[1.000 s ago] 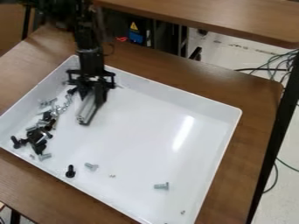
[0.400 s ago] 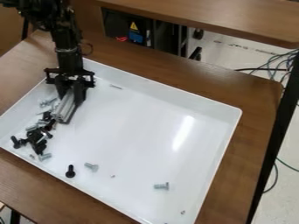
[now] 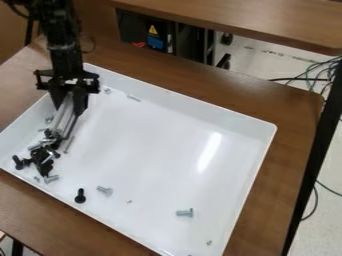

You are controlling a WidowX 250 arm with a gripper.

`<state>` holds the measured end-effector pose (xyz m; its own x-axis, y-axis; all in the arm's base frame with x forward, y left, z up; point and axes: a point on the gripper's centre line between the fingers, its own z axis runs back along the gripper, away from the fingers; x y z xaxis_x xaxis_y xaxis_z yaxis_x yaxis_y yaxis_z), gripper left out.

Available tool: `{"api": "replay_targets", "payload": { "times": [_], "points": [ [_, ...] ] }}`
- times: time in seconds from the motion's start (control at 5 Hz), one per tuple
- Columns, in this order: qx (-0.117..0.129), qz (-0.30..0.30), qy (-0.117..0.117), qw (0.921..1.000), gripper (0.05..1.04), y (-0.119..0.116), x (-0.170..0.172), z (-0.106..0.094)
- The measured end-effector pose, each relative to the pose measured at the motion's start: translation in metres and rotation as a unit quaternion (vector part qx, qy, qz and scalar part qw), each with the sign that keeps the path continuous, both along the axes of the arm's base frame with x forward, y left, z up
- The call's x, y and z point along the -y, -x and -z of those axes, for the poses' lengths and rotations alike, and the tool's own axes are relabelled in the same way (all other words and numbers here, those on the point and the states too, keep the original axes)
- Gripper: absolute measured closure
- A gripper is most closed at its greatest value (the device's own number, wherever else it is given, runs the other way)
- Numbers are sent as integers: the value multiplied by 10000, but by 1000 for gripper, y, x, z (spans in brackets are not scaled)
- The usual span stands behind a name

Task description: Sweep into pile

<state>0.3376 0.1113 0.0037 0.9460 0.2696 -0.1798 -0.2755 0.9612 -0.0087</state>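
Observation:
The black gripper (image 3: 69,100) hangs over the left part of the white tray (image 3: 147,90), shut on a silver metal bar (image 3: 63,119) that slants down to the tray floor. Right by the bar's lower end lies a pile of black and silver screws (image 3: 44,159) along the tray's left side. Apart from the pile are a black screw (image 3: 81,195), a silver bolt (image 3: 105,190) and another silver bolt (image 3: 185,212) nearer the tray's front. A small silver piece (image 3: 107,90) is at the back wall, beside the gripper.
The tray's raised walls surround the work area on a brown wooden table (image 3: 294,145). Behind stands a second wooden tabletop (image 3: 234,20). Cables (image 3: 314,75) lie on the floor at the right.
The gripper has moved left with the bar, from the tray's upper middle-left to the left side by the pile. The loose bolts near the front stay in place.

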Motion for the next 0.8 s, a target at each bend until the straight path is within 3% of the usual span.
{"api": "replay_targets", "payload": {
  "times": [0.2,0.4,0.6,0.8],
  "points": [
    [566,458,150,9972,721,-14,49,-27],
    [667,1014,211,9924,721,-15,97,-28],
    [660,1539,480,9847,721,-9,147,-22],
    [425,1737,655,9817,721,20,195,-1]
  ]
}}
